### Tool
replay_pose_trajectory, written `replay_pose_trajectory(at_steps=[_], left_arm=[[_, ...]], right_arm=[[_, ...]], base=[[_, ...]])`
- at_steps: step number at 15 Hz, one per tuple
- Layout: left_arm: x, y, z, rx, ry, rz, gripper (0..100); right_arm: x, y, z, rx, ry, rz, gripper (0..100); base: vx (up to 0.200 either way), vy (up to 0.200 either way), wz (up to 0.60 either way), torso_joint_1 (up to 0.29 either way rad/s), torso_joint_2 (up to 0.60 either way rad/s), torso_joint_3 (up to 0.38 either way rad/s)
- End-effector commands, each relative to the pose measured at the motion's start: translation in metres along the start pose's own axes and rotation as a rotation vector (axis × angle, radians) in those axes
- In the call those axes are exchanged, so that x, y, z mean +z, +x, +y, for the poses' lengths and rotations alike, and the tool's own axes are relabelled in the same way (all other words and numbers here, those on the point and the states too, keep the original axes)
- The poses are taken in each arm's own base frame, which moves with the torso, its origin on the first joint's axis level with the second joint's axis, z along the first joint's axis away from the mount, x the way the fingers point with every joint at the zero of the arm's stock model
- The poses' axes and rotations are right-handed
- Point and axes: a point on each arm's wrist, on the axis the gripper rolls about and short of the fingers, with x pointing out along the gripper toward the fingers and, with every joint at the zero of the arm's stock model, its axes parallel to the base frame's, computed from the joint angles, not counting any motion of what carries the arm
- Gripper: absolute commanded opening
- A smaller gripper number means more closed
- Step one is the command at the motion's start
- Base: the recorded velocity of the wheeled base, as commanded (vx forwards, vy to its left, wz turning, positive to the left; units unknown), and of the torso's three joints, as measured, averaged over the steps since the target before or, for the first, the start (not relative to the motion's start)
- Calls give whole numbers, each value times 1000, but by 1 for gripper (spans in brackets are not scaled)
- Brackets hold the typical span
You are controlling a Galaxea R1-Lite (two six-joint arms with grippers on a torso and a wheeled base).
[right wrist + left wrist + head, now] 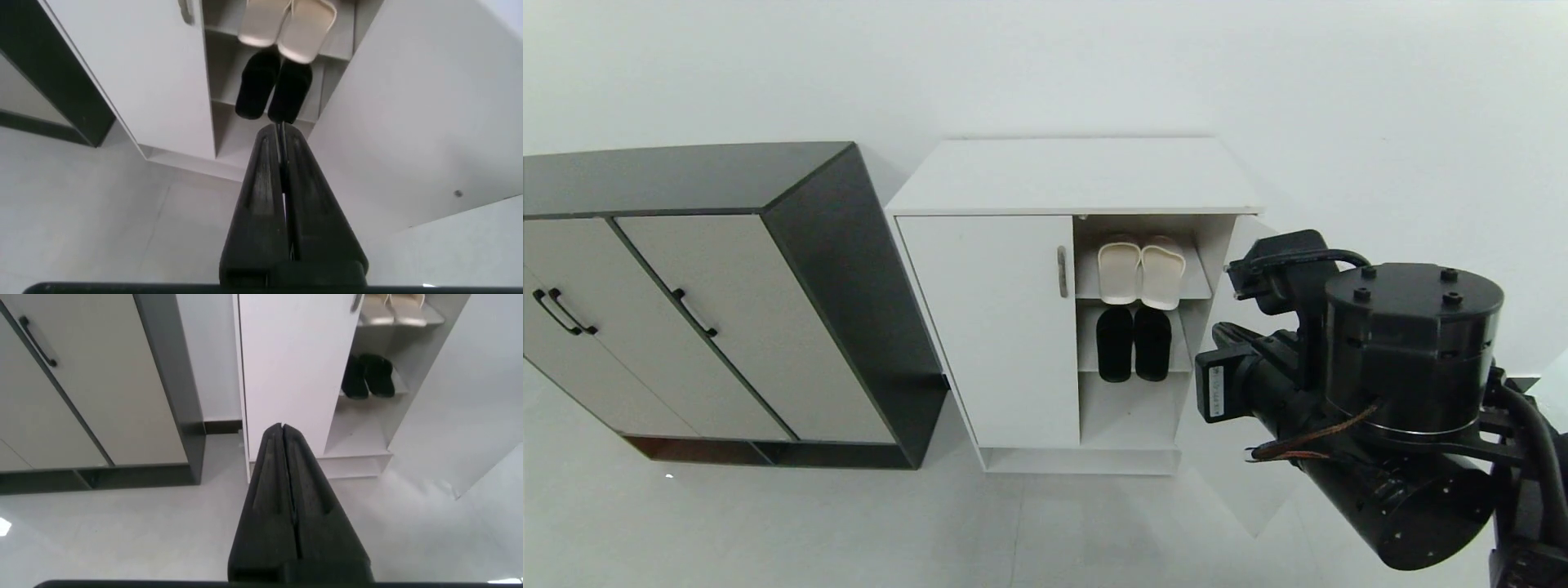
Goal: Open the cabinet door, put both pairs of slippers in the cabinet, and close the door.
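White slippers sit on the upper shelf of the cabinet, black slippers just below. The open door looks light and stiff, so probably just nudge its free edge. Left hand and right hand are both pinched together.

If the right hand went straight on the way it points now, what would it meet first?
Probably the heels of the black slippers; the shut right hand points at them, though depth is unclear.
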Motion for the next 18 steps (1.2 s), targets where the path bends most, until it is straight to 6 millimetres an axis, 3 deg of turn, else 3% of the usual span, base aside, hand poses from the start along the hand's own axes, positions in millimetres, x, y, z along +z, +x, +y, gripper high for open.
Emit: replay_pose_trajectory(at_steps=[1, 9, 12, 18], left_arm=[[0, 0, 0, 0, 0, 0, 0], [0, 0, 0, 0, 0, 0, 0], [0, 0, 0, 0, 0, 0, 0], [0, 0, 0, -2, 6, 1, 0]], right_arm=[[0, 0, 0, 0, 1, -1, 0], [-4, 4, -4, -18, -8, 13, 0], [-7, 7, -4, -26, -17, 21, 0], [-12, 16, -7, -49, -24, 37, 0]], base=[[0, 0, 0, 237, -540, -325], [0, 0, 0, 246, -559, -314], [0, 0, 0, 57, -122, -62], [0, 0, -600, 9, -8, -2]])
